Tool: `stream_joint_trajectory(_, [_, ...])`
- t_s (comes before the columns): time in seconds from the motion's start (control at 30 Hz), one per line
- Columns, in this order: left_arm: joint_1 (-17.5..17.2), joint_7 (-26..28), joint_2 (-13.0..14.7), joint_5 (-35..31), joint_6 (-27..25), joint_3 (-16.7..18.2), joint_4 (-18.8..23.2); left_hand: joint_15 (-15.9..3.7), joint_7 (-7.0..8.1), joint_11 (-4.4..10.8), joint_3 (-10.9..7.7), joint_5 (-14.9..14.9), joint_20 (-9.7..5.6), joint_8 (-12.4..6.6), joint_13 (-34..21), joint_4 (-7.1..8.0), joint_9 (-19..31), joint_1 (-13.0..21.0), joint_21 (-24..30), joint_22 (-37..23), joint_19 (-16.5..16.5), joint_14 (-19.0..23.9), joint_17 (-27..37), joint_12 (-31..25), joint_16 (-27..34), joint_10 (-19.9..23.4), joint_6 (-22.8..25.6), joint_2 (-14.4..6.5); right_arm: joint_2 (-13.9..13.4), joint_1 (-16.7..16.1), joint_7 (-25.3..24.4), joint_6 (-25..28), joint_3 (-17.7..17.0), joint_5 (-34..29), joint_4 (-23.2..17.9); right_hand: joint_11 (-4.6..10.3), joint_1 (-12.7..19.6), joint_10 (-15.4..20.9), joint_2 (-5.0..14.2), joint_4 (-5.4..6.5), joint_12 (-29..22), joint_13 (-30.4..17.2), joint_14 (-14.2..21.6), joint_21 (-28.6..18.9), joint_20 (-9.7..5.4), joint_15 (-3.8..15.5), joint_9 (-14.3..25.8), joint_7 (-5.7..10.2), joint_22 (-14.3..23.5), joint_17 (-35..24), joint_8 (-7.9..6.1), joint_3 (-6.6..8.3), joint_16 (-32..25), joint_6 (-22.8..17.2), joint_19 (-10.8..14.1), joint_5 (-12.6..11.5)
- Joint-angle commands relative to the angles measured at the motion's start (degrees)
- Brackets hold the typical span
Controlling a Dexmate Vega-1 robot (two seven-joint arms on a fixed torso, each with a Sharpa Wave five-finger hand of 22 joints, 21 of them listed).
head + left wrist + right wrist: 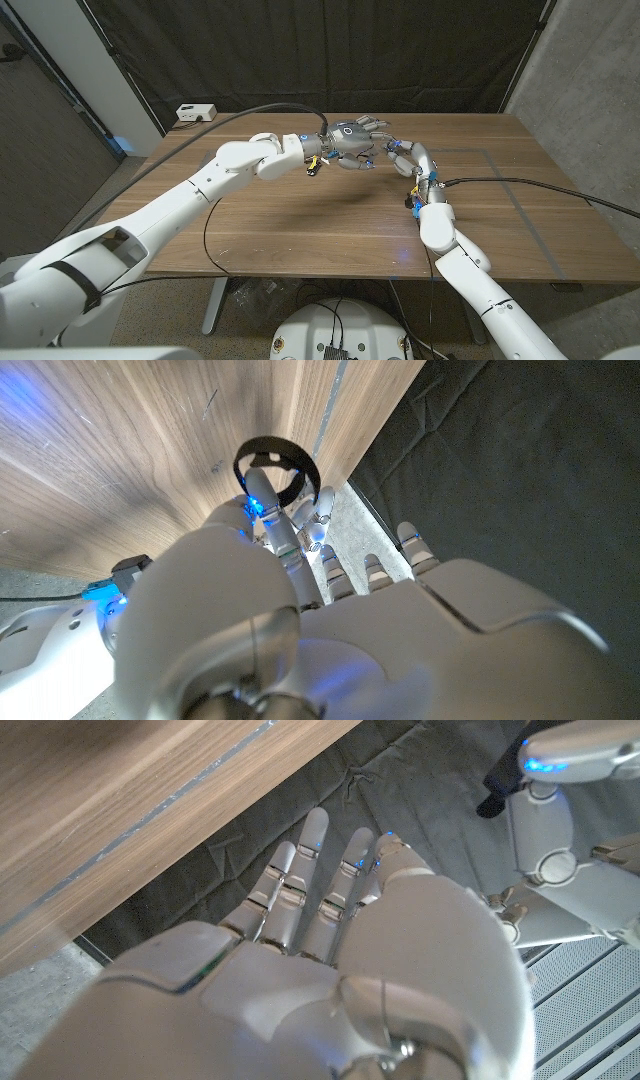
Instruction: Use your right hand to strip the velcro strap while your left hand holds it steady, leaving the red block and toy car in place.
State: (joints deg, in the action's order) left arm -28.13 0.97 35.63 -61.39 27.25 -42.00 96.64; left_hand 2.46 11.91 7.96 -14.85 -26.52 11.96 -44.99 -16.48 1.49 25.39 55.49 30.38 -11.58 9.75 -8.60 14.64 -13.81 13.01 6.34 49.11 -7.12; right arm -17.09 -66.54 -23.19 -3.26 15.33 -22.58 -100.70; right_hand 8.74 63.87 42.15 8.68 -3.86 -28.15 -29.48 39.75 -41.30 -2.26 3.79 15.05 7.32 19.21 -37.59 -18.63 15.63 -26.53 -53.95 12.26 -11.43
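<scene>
Seen from the head camera, both white arms reach over a brown wooden table and meet near its far middle. The left hand is raised above the wood, fingers pointing toward the right hand, which sits just beside it; the two hands almost touch, and whether either grips anything cannot be told here. A small white box lies at the far left corner of the table, well apart from the hands. From the left wrist camera, the black velcro strap forms an open loop above the table, looped around one fingertip of the left hand, while that hand's other fingers are spread apart. From the right wrist camera, the right hand's fingers stretch out straight and side by side, empty, beyond the table edge.
</scene>
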Motion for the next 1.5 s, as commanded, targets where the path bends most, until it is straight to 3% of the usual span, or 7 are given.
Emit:
stream_joint_trajectory(0.03, [-2.8, 3.6, 0.8, -1.7, -2.3, 1.4, 2.4, -0.01, 0.37, -0.13, 0.26, -0.6, 0.16, -0.36, -0.1, -0.24, 0.2, 0.2, 0.2, -0.2, 1.2, 0.5, 0.0, 0.0, 0.2, 0.1, 0.3, -0.5, 0.3, -0.7, 1.0, 0.1, -0.6, 1.7, -0.4, -2.95, -4.7, -6.7, 0.14, 2.21, 5.6, 2.7, -6.2, -1.7, 1.5, 7.34, -1.5, -0.92, -0.4, 4.7, 5.35, -0.99, 6.0, 9.9, -0.8, 0.4])
stream_joint_trajectory(0.2, [-6.3, 8.0, 1.0, -1.1, -5.4, 3.4, 3.3, -0.15, 0.27, -0.2, 0.33, -0.6, 0.14, -0.43, -0.1, -0.24, 0.1, 0.3, 0.2, -0.2, 1.0, 1.0, 0.0, -0.1, 0.4, 0.5, 0.4, -0.5, 0.8, -1.0, 1.4, 2.1, -1.1, 2.0, -1.1, -5.45, -7.7, -11.5, 1.23, 4.24, 9.2, 5.1, -10.1, -2.5, 2.47, 3.92, -2.5, -1.87, -0.9, 7.6, 7.26, -0.69, 10.0, 13.9, -2.7, 1.1])
stream_joint_trajectory(0.53, [-11.4, 17.8, -1.3, 7.0, -7.7, 7.1, 0.7, -1.11, 0.33, 0.08, 0.56, -0.7, 0.05, -0.78, -0.1, -0.17, 0.7, 0.5, 0.6, -0.1, -0.2, 2.8, -0.1, -0.6, 1.1, 1.7, 0.0, -0.6, 2.1, -1.2, 0.5, 0.8, -1.8, 3.6, 0.2, -5.99, -8.5, -12.0, 1.6, 4.73, 9.9, 6.1, -11.0, -2.8, 2.77, 3.1, -2.7, -2.63, -1.2, 8.6, 7.36, -0.12, 11.3, 14.7, -3.2, 0.9])
stream_joint_trajectory(0.9, [-13.3, 27.7, -7.0, 17.9, -5.2, 8.2, -6.4, -2.68, -2.11, 0.19, 0.4, -0.4, -0.43, -1.73, -0.2, -0.22, 2.2, 1.5, 2.2, 0.0, -4.4, 5.7, -0.3, -1.5, 2.0, 4.2, -1.8, -1.4, 3.0, -1.8, -2.2, -2.1, -2.1, 3.9, 1.2, -6.83, -9.7, -10.7, 2.0, 5.73, 9.9, 6.9, -10.5, -3.3, 2.76, 2.81, -2.9, -3.38, -1.4, 9.1, 7.05, 0.34, 11.6, 14.2, -3.3, 0.6])
stream_joint_trajectory(1.1, [-12.2, 23.8, -9.1, 28.5, -1.4, 8.3, -9.7, -3.0, -1.7, 0.21, 0.53, -0.3, -0.99, -1.79, -0.2, -0.23, 2.1, 1.7, 2.7, 0.0, -5.5, 6.4, -0.3, -1.5, 2.1, 4.3, -1.9, -1.3, 3.7, -1.4, -3.8, -4.7, -1.8, 4.3, 2.7, -6.97, -10.0, -10.4, 1.94, 5.96, 9.9, 7.2, -10.2, -3.6, 2.75, 2.74, -2.9, -3.41, -1.5, 9.4, 6.98, 0.6, 11.8, 14.1, -3.2, 0.4])
stream_joint_trajectory(1.23, [-11.3, 18.1, -10.4, 38.7, 1.3, 8.3, -12.3, -0.72, -1.85, -1.03, 0.78, 0.0, -1.07, -1.89, 0.0, -0.24, 1.9, 1.9, 2.8, 0.0, -5.6, 5.2, -0.5, -0.8, 1.5, 3.1, -2.1, -1.1, 3.9, -1.1, -5.5, -5.8, -1.6, 3.5, 2.9, -7.03, -10.5, -10.3, 1.67, 6.23, 10.1, 7.5, -10.1, -3.8, 2.85, 2.66, -3.0, -3.7, -1.7, 9.6, 7.06, 0.6, 11.9, 14.4, -3.2, 0.4])
stream_joint_trajectory(1.5, [-9.7, 6.8, -13.1, 57.7, 4.3, 8.4, -17.5, -0.85, -2.94, -1.47, 0.79, 0.2, -0.78, -2.2, 0.2, -0.33, 2.0, 2.3, 2.5, 0.0, -4.6, 4.3, -0.7, -0.5, 0.9, 2.7, -2.1, -1.3, 3.9, -0.9, -8.9, -5.6, -1.1, 0.1, 3.0, -6.98, -11.0, -10.2, 1.37, 6.42, 10.3, 7.9, -9.6, -4.1, 2.98, 2.73, -3.1, -3.68, -1.8, 10.0, 7.05, 0.71, 12.0, 14.5, -3.0, 0.3])
